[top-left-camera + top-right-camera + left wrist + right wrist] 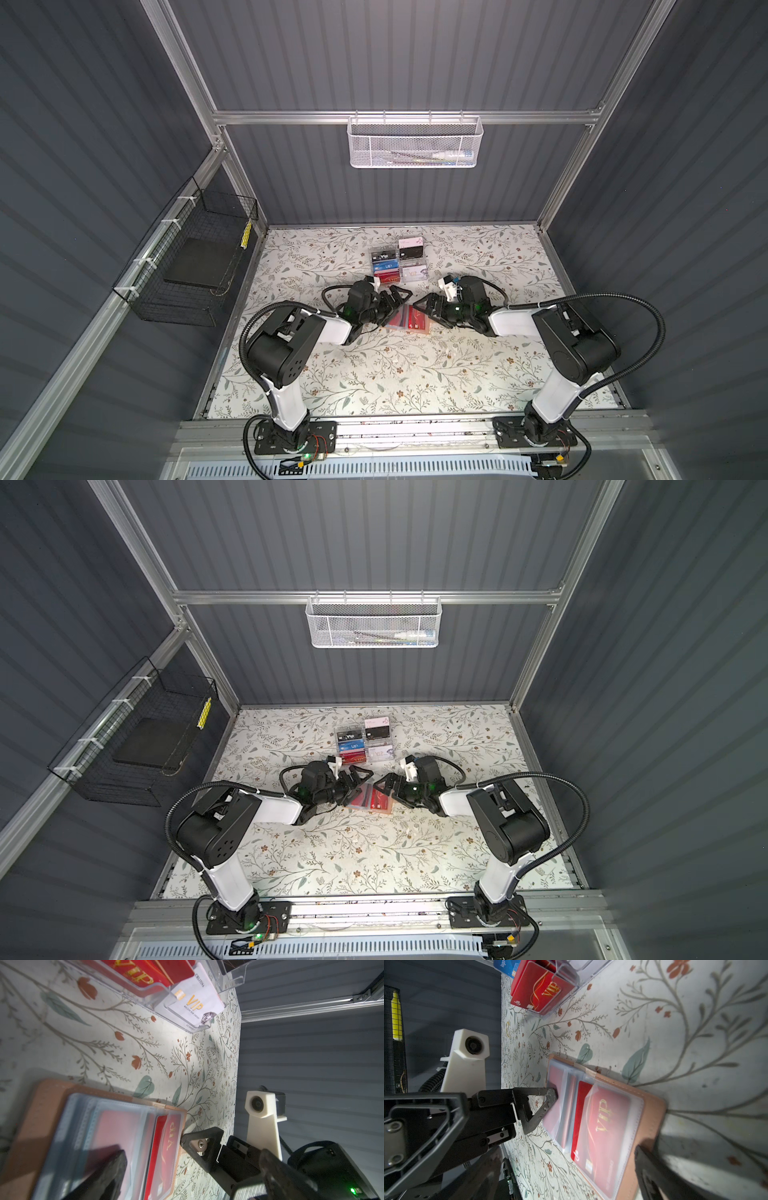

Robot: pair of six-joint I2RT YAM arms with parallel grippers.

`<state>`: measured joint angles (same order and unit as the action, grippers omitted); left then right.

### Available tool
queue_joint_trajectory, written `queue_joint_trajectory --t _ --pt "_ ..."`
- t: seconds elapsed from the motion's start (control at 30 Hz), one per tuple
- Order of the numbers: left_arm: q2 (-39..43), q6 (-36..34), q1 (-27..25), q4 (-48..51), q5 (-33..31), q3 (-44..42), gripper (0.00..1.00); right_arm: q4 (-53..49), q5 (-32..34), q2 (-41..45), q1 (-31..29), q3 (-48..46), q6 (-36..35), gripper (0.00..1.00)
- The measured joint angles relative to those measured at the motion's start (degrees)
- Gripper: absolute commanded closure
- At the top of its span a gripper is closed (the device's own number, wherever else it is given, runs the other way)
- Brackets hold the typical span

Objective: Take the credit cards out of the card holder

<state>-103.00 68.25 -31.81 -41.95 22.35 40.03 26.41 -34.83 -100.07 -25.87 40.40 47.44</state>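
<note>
The card holder [409,325] lies open and flat on the bench [374,374], between the two sets of fingers. The left fingers [534,1091] are spread wide, and one tip is over the clear sleeve of the page nearest them; contact cannot be confirmed. The right fingers [197,1145] are also spread, with one tip against the holder's opposite edge. Neither set holds anything. Red credit cards [604,1126] sit inside the sleeves. A clear card rack [398,262] stands beyond both sets of fingers.
</note>
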Motion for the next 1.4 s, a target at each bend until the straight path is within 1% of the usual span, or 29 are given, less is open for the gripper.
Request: queue_joint_trajectory --t 0.53,1.2,1.4 --pt "0.0 1.5 0.5 -6.1 0.0 -3.7 0.0 -1.4 -0.5 -0.7 0.0 1.2 1.2 0.01" --pt "0.2 3.6 1.0 -12.2 0.0 -7.7 0.0 7.1 -3.8 -5.2 -1.4 1.8 6.4 0.01" --pt "0.1 3.6 1.2 -13.9 0.1 -8.8 0.0 9.1 -4.5 -6.3 -2.2 1.8 7.1 0.06"
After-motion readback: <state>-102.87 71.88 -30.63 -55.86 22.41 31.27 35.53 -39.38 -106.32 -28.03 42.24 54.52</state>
